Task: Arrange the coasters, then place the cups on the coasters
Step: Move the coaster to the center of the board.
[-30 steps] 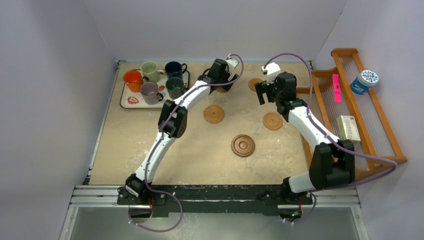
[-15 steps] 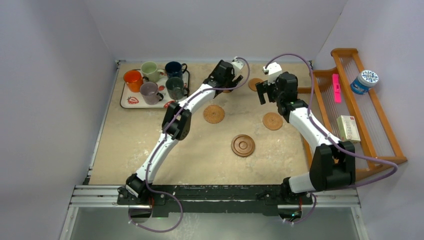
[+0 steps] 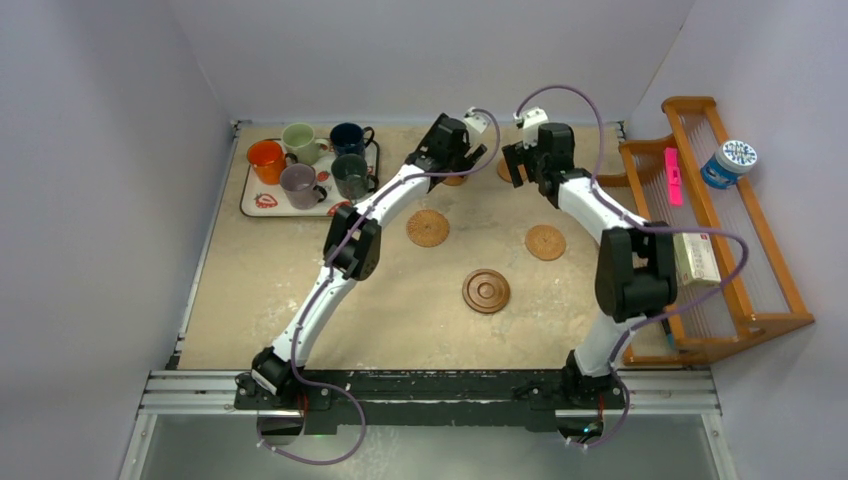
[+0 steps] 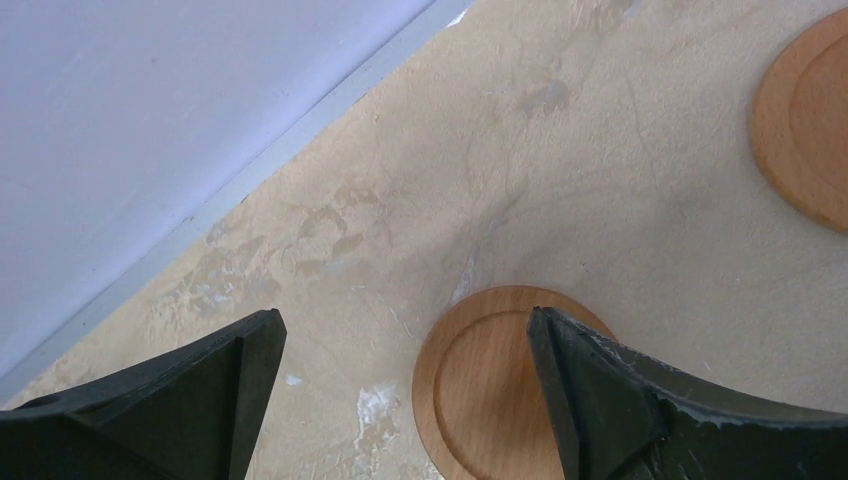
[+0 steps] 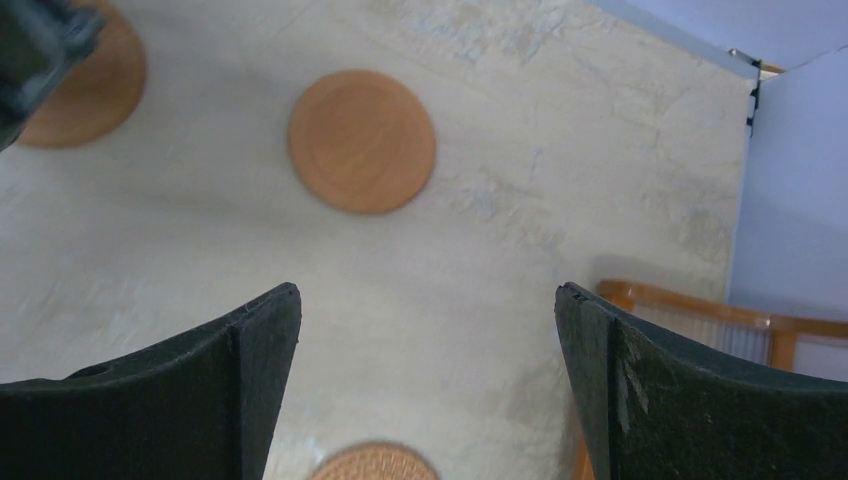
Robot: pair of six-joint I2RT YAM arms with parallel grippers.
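Mottled beige desk (image 3: pixel 250 300) is sitting between pale walls (image 3: pixel 100 150). Left gripper (image 4: pixel 400 320) is hovering, spread wide, over one plain coaster (image 4: pixel 500 385). Right gripper (image 5: pixel 428 290), also spread, is hanging short of a second plain coaster (image 5: pixel 362 140). Apparently five coasters (image 3: pixel 486 291) are lying on the desk, two of them partly hidden by the arms. Five cups (image 3: pixel 298 185) are standing on the tray (image 3: pixel 262 203).

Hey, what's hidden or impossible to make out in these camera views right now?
Top view: the left gripper covers most of one plain coaster; the right gripper covers part of the other.
Left wrist view: that first coaster is cut by the bottom edge and a finger.
Right wrist view: a woven coaster is cut off by the bottom edge.
Top view: the print on the box is too small to read.
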